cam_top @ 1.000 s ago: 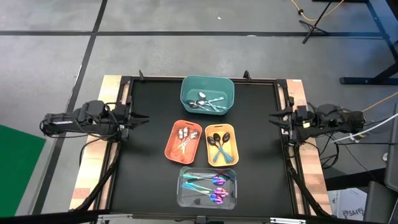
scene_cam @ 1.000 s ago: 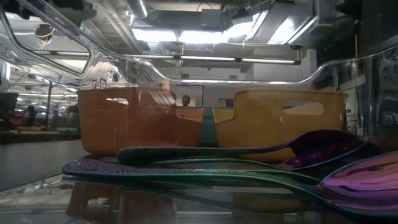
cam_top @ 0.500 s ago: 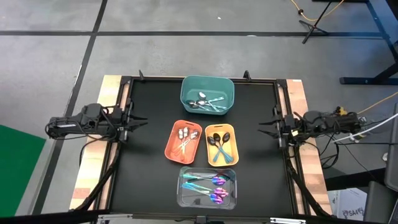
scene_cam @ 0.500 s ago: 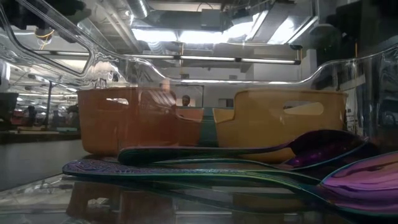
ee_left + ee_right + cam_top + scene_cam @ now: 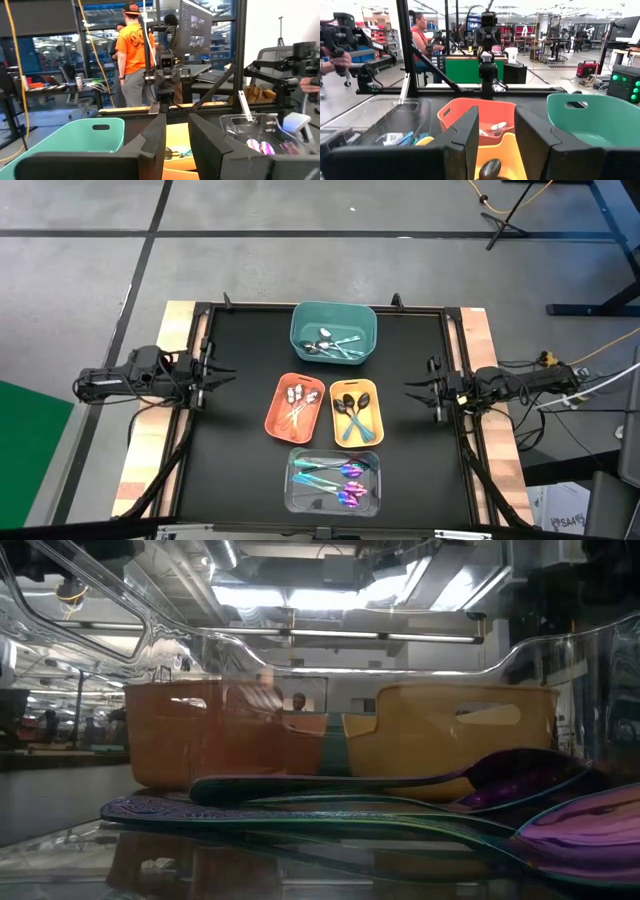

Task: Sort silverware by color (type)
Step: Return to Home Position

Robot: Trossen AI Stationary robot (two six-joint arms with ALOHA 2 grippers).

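The silverware lies sorted in four bins at mid-table. Silver pieces [image 5: 328, 345] lie in the teal bin [image 5: 333, 318] at the far side. Silver spoons [image 5: 297, 400] lie in the orange bin [image 5: 275, 412]. Black-headed ones [image 5: 352, 410] fill the yellow bin [image 5: 377, 420]. Iridescent purple-teal spoons [image 5: 335, 478] rest in the clear bin [image 5: 335, 510] near the front edge, and the low view shows them close up [image 5: 400, 802]. My left gripper [image 5: 228, 373] hovers open at the table's left edge. My right gripper [image 5: 412, 390] hovers open right of the yellow bin. Both are empty.
Black mat [image 5: 240, 460] covers the table inside a raised frame with wooden side strips [image 5: 495, 470]. The wrist views show people and workstations beyond the table, one person in an orange shirt [image 5: 131, 55]. Bare mat lies on both sides of the bins.
My right gripper has sunk and come in from the table's right edge toward the yellow bin, a little toward the near edge, staying open and empty. The silverware and bins have not moved.
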